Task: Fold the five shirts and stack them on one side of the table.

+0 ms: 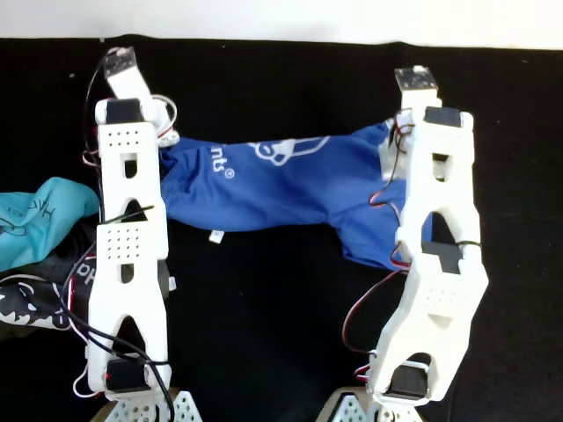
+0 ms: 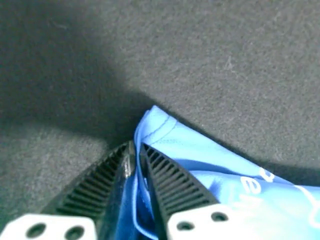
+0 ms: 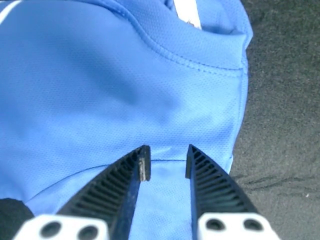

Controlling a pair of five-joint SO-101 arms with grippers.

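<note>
On the black table (image 1: 281, 334), the blue shirt (image 1: 290, 189) carries white lettering.

The left arm (image 1: 127, 255) and right arm (image 1: 435, 220) hide the ends of the blue shirt (image 1: 281, 180). The teal shirt (image 1: 40, 215) and black shirt (image 1: 26, 303) run off the edge, the latter partly under the left arm.

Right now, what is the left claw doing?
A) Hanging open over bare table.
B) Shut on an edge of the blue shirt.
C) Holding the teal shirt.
B: the left wrist view shows the left claw closed, with an edge of the blue shirt pinched in it.
</note>
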